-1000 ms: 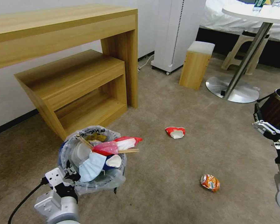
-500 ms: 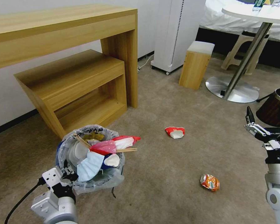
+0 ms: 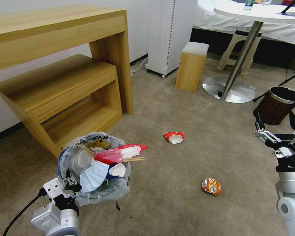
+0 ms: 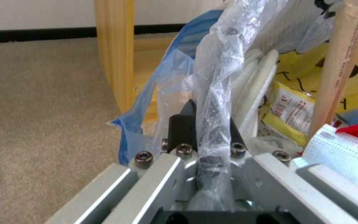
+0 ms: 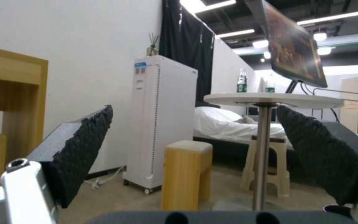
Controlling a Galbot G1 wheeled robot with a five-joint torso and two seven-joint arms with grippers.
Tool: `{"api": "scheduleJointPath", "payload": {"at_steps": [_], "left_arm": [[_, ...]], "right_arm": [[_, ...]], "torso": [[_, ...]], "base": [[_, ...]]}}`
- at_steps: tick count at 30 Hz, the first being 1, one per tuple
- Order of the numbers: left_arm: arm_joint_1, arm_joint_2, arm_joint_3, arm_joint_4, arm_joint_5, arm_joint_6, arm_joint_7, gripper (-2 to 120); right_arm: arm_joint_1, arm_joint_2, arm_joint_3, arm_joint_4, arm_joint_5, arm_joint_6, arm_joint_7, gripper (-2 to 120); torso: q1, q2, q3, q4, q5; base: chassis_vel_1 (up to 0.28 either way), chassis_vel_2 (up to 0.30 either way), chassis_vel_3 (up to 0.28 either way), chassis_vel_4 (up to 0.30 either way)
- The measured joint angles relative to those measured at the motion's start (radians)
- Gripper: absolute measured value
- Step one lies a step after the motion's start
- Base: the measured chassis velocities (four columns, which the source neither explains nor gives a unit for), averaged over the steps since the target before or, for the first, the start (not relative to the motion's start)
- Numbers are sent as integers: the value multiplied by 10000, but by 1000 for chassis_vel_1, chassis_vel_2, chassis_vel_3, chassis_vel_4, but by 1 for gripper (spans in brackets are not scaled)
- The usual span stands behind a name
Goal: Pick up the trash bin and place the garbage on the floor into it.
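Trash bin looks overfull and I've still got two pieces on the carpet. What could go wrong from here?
1. The trash bin is heaped; the blue mask and chopsticks overhang the rim and could spill as the base moves.
2. The left gripper pinches just the bagged rim, so the bin may tilt or slip.
3. The red-white cup and orange drink can may not fit on top; the right gripper hangs open, away from both.
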Motion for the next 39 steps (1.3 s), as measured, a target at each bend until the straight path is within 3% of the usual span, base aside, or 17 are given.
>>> {"api": "scheduleJointPath", "payload": {"at_steps": [19,28,31,33,35,36,37,38,39], "left_arm": [[153,0,4,-50,88,-29,-35,0],[138,0,48,-10,197,-82,-16,0],[108,0,41,-5,198,-84,-15,0],[84,0,10,-4,169,-85,-16,0],[76,0,-4,-5,155,-86,-16,0],[54,0,-20,2,132,-94,-17,0],[11,0,-46,34,91,-110,-19,0],[11,0,-46,34,91,-110,-19,0],[-17,0,-51,59,69,-111,-22,0]], "right_arm": [[-1,-23,-182,-161,-25,29,23,100],[-214,-465,-1040,-434,-249,-235,707,100],[-372,-767,-1469,-584,-398,-724,1357,100],[-555,-1345,-2010,-768,-410,-1812,2342,100],[-584,-1487,-2110,-796,-364,-2174,2540,100],[-631,-1691,-2266,-839,-271,-2724,2820,100],[-649,-2075,-2660,-935,86,-3872,3536,100],[-649,-2075,-2660,-935,86,-3872,3536,100],[-606,-2303,-3002,-972,516,-4792,4191,100]], "torso": [[-1,0,-1,-1,-1],[0,0,3,1,0],[-1,0,-1,0,0],[-1,0,-1,-1,3],[-1,0,-2,-1,3],[-1,0,-1,1,-2],[-1,0,-1,0,0],[-1,0,-1,0,0],[-1,0,0,-1,0]], "base": [[-48,44,45,-45],[-122,116,131,-108],[0,0,0,0],[0,0,0,0],[0,0,0,0],[0,0,0,0],[0,0,0,0],[0,0,0,0],[0,0,0,0]]}}
